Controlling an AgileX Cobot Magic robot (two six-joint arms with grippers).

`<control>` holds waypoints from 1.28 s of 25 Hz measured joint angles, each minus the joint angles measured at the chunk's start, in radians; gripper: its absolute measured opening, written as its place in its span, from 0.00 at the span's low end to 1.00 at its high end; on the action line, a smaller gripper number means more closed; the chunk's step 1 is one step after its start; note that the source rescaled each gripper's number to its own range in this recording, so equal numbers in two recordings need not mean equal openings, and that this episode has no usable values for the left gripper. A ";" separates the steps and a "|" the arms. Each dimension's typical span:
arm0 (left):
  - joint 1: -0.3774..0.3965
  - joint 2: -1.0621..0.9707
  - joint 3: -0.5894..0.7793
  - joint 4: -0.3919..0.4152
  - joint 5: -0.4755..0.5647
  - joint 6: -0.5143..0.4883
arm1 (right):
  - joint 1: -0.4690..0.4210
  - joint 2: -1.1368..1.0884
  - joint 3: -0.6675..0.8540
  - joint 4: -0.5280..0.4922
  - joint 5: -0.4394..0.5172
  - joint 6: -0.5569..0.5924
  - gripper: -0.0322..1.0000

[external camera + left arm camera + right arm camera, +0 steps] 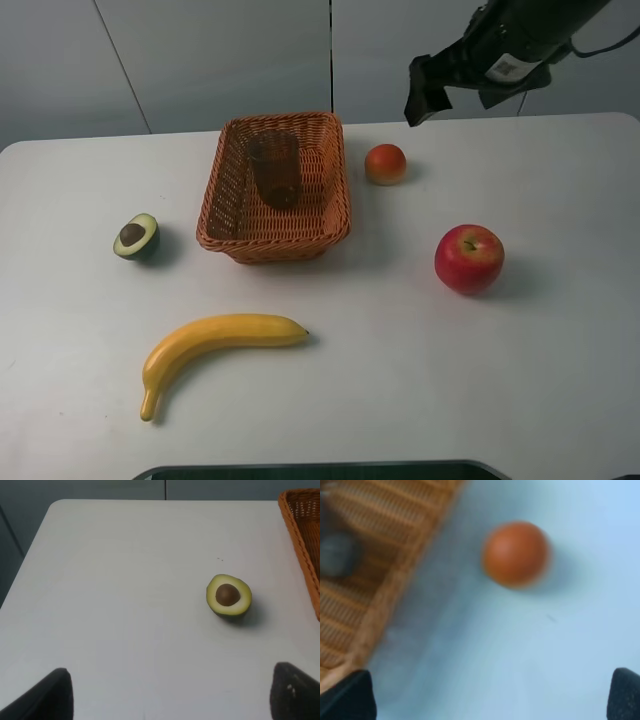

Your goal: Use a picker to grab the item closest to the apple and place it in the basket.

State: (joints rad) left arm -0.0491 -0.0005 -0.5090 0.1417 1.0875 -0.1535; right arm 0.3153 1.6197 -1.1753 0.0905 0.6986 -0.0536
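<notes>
A white surface (560, 380) carries everything. The wicker basket (214, 200) sits at the middle of the far edge. It holds one dark cylinder (275, 170) standing upright against its far wall, too dim to name. The blurred right wrist view shows it only as a grey smudge.

A banana (215, 335) lies toward the near left corner, well apart from the basket. The apple (468, 258) rests toward the right edge. The round orange fruit (385, 164) is the nearest thing to the apple. It sits on the surface just beside the basket's right wall, near the far edge, and does not touch the wall. An avocado half (136, 236) lies cut face up toward the left edge.

The right pincer (428, 90) hangs in the air over the far edge, beyond the round orange fruit. Its fingertips (345, 697) are spread wide, holding and touching nothing. The left pincer (172, 695) shows only in its own wrist view, raised above the surface short of the avocado half. Its fingertips (47, 697) are likewise wide apart and empty.
</notes>
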 joint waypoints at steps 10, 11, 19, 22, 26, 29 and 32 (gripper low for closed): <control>0.000 0.000 0.000 0.000 0.000 0.002 | -0.269 -0.226 0.163 -0.002 0.113 0.038 1.00; 0.000 0.000 0.000 0.000 0.000 0.002 | -0.285 -0.256 0.179 -0.003 0.119 0.038 1.00; 0.000 0.000 0.000 0.000 0.000 0.006 | -0.312 -0.561 0.356 -0.004 0.144 0.034 1.00; 0.000 0.000 0.000 0.000 0.000 0.006 | -0.312 -0.708 0.411 -0.004 0.161 0.034 1.00; 0.000 0.000 0.000 0.000 0.000 0.004 | -0.312 -0.919 0.473 -0.004 0.220 0.034 1.00; 0.000 0.000 0.000 0.000 0.000 0.004 | -0.312 -1.065 0.506 -0.004 0.283 0.034 1.00; 0.000 0.000 0.000 0.000 0.000 0.004 | -0.281 -1.183 0.545 -0.011 0.333 0.034 1.00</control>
State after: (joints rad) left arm -0.0491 -0.0005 -0.5090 0.1417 1.0875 -0.1492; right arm 0.0339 0.4371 -0.6304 0.0790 1.0313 -0.0196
